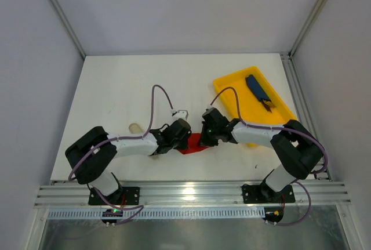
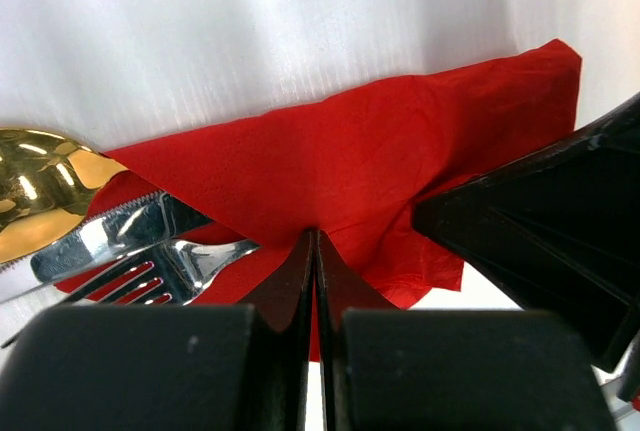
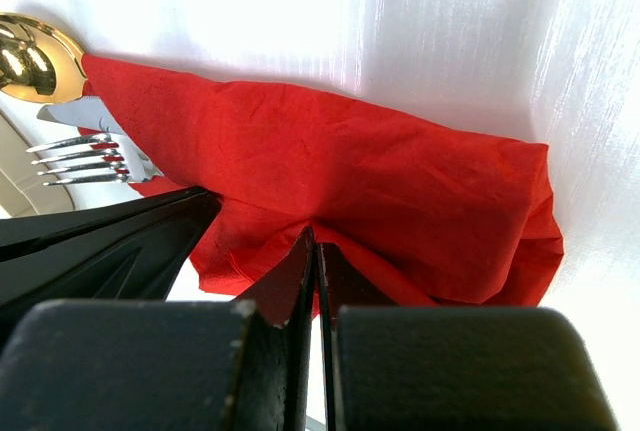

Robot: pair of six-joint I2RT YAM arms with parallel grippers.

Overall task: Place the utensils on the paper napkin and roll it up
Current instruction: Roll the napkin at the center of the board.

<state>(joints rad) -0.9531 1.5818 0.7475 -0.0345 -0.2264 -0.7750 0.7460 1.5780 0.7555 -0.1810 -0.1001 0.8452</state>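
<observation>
The red paper napkin [image 1: 193, 144] lies folded over the utensils near the table's front, between the two grippers. In the left wrist view the napkin [image 2: 360, 161] covers the handles; a gold spoon bowl [image 2: 40, 186], a fork's tines [image 2: 150, 273] and a knife blade [image 2: 120, 236] stick out at the left. My left gripper [image 2: 316, 236] is shut on the napkin's near edge. My right gripper [image 3: 316, 236] is shut on the napkin [image 3: 350, 171] too; the spoon [image 3: 25, 56] and fork [image 3: 85, 161] show at its left.
A yellow tray [image 1: 229, 86] at the right back holds a dark-blue oblong item [image 1: 258, 90]. A pale beige sleeve [image 1: 135, 127] lies left of the left gripper. The other arm's black finger [image 2: 560, 221] is close at the right in the left wrist view.
</observation>
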